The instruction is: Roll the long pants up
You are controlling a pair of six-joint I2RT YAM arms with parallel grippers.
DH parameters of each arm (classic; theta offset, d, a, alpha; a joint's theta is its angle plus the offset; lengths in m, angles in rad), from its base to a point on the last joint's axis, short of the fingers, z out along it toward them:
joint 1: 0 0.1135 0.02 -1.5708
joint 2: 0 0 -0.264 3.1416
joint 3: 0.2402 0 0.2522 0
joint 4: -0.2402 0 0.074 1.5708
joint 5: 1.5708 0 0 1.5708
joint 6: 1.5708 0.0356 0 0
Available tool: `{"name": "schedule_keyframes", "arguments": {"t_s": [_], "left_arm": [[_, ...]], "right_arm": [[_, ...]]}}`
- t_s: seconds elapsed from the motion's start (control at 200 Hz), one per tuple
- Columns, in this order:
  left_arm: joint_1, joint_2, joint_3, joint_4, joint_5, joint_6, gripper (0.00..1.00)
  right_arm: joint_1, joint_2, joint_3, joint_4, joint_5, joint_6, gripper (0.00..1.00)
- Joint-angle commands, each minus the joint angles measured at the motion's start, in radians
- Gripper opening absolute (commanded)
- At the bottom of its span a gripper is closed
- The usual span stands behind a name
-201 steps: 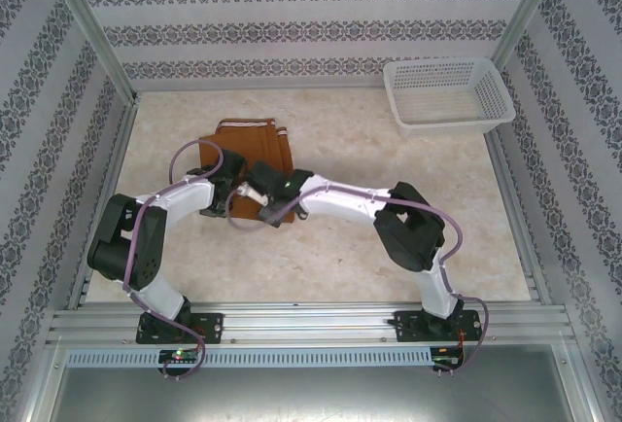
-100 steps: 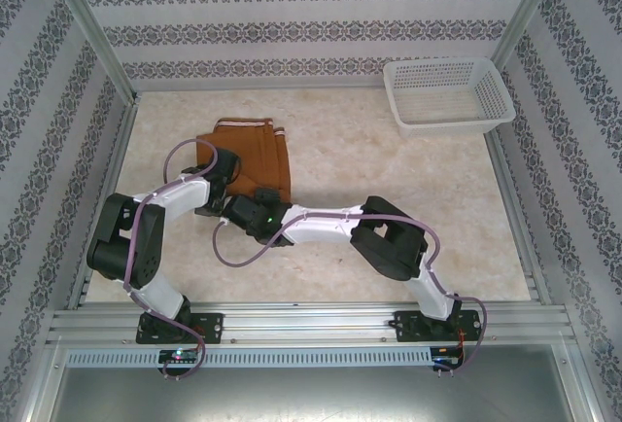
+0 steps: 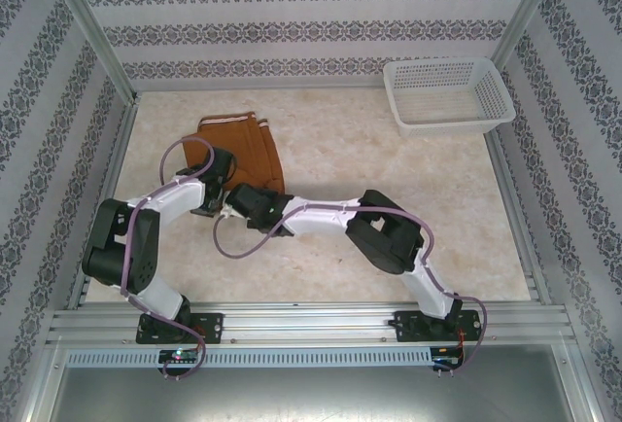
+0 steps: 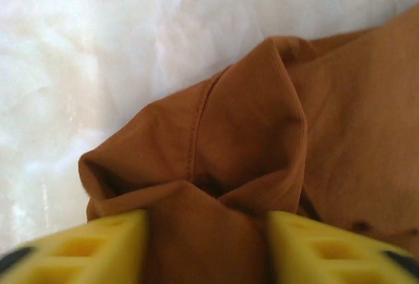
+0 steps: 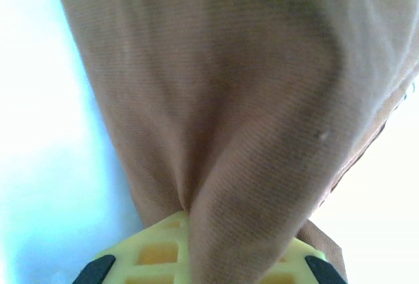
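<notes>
Your arms reach inward, wrists close together. Your left gripper (image 4: pixel 206 248) is letting go of a bunch of the long pants (image 4: pixel 249 120); your right gripper (image 5: pixel 204 258) clamps the same cloth.

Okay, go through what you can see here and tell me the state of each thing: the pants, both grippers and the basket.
long pants: folded narrow, far end lying flat, near end bunched up in the right gripper, not yet rolled.
left gripper: opening, letting go of a thick bunched fold of the pants.
right gripper: closed on a pinch of the pants.
basket: upright, empty.
</notes>
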Motion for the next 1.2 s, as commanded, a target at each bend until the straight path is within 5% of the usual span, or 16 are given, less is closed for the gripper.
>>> {"name": "schedule_keyframes", "arguments": {"t_s": [0.0,0.305,0.799,1.194], "left_arm": [[-0.031,-0.021,0.061,-0.082,0.067,0.111,1.00],[-0.033,-0.055,0.123,-0.110,0.093,0.131,1.00],[0.013,-0.021,0.268,-0.154,0.041,0.262,1.00],[0.009,-0.085,0.151,-0.126,0.125,0.222,1.00]], "right_arm": [[-0.074,-0.006,0.084,-0.173,-0.216,0.114,0.00],[-0.206,-0.018,0.363,-0.566,-0.673,0.346,0.00],[-0.186,-0.024,0.449,-0.737,-0.970,0.403,0.00],[-0.254,0.300,0.783,-0.847,-1.207,0.505,0.00]]}}
